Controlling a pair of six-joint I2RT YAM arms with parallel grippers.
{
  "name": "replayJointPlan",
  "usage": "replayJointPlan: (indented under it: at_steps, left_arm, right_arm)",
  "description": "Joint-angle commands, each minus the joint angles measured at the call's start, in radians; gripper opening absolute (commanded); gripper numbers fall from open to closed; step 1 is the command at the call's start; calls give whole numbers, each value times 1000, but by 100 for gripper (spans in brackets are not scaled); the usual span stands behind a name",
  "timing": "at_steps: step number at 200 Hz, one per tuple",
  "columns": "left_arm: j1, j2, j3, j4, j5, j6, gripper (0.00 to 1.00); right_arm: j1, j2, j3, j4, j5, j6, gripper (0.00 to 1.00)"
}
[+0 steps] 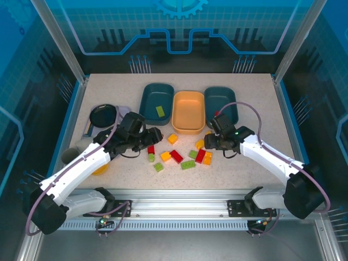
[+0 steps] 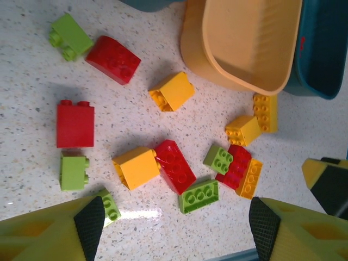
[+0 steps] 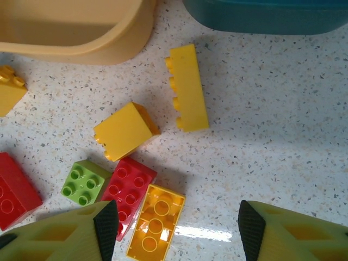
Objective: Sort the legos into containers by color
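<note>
Three trays stand at the back: a teal tray (image 1: 145, 101) holding a green brick (image 1: 161, 111), an orange tray (image 1: 188, 113) (image 2: 244, 38), and a second teal tray (image 1: 224, 102). Red, yellow and green legos lie scattered in front of them, among them a red brick (image 1: 176, 156) (image 2: 175, 166) and a green brick (image 1: 188, 165) (image 2: 199, 196). My left gripper (image 1: 153, 135) (image 2: 176, 220) hovers open over the left of the pile. My right gripper (image 1: 210, 143) (image 3: 178, 225) is open above a yellow brick (image 3: 156, 221), a red brick (image 3: 126, 190) and bare table.
A black round pan (image 1: 103, 115) sits at the back left. A yellow bowl-like object (image 1: 100, 169) peeks out under the left arm, with a grey cylinder (image 1: 70, 154) beside it. A long yellow brick (image 3: 187, 87) lies close to the orange tray.
</note>
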Motion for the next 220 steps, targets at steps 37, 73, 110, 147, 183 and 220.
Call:
replayJointPlan:
  at_steps: [37,73,110,147,183,220]
  left_arm:
    - [53,46,146,-39,3,13,74]
    - [53,86,197,-23,8,24,73]
    - [47,71,158,19,46,24,73]
    - [33,36,92,45,76,11,73]
    - [5,19,54,60,73,-18,73]
    - [-10,21,57,56,69,-23,73]
  right_arm:
    - [-102,-90,151,-43,95,-66,63]
    - [-154,-44,210,-58,42,-118,62]
    - [-117,90,155,-41,-59,-109,58]
    - [-91,234,135,30,-76,-135,58]
    - [-109,376,180,66,-73,-154,53]
    - [-119,480,228,78,-66,-181,48]
